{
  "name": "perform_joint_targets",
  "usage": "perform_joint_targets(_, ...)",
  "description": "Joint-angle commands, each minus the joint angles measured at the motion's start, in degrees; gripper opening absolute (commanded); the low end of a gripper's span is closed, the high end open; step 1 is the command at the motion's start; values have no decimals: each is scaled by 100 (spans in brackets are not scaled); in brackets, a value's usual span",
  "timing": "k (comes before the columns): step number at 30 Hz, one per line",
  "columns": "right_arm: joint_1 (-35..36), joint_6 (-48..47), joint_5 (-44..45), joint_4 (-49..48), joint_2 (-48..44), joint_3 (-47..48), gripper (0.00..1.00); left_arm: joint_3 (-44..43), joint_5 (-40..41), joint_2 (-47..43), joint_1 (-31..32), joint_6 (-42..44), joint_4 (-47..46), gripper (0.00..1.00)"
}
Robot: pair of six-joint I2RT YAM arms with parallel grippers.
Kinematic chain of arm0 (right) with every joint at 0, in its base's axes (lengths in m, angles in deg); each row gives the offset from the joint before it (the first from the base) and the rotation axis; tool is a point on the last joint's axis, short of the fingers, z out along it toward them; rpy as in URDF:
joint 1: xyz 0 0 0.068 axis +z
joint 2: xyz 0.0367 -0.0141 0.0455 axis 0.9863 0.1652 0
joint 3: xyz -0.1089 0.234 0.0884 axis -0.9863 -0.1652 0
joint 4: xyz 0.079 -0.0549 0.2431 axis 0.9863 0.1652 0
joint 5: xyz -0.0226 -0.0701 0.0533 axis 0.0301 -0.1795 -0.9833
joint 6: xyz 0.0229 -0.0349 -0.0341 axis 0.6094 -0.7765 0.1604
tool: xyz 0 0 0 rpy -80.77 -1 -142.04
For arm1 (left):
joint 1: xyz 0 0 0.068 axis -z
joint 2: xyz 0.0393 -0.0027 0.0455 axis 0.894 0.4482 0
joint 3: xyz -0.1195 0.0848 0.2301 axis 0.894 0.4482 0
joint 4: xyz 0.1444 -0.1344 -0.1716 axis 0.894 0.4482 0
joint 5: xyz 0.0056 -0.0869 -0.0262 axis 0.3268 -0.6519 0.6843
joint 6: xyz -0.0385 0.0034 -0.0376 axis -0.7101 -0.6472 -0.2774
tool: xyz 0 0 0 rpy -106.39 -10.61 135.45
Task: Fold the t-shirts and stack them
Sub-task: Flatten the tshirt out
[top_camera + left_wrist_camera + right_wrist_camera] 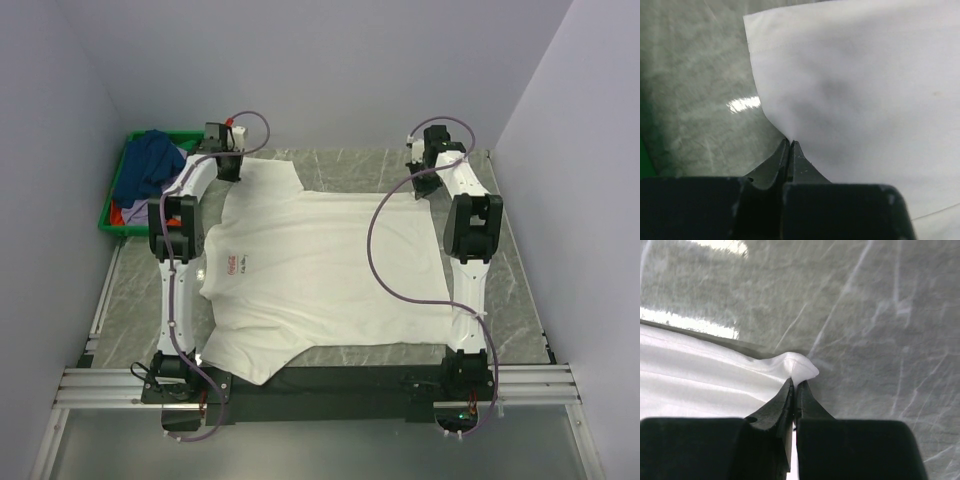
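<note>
Your white t-shirt [320, 270] lies spread on the worktop [520, 290]. Your left pincer [790, 143] is clamped on its sleeve edge, and your right pincer [795, 381] pinches a hem corner. The green crate [106, 226] holds a dark blue shirt [150, 160] and a red one [122, 213].

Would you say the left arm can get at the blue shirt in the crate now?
Probably yes: the blue shirt lies in the crate right beside the left gripper, nothing between. But that gripper is shut on the white shirt.
</note>
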Motion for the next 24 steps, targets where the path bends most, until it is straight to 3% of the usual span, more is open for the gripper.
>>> perform_joint_targets(1, -196, 140, 216, -486, -306, 303, 0, -380, -70, -129, -164, -24, -792, 0)
perform_joint_targets(12, -337, 210, 146, -1269, -500, 549, 0, -574, -632, -454, -304, 19, -2069, 0)
perform_joint_targets(17, -337, 96, -4, -1287, -596, 541, 0, -82, -1019, -840, -375, -59, -2315, 0)
perform_joint_targets(24, -372, -132, -267, -1348, -1264, -328, 0, 1174, -1493, -1816, -629, 98, -2439, 0)
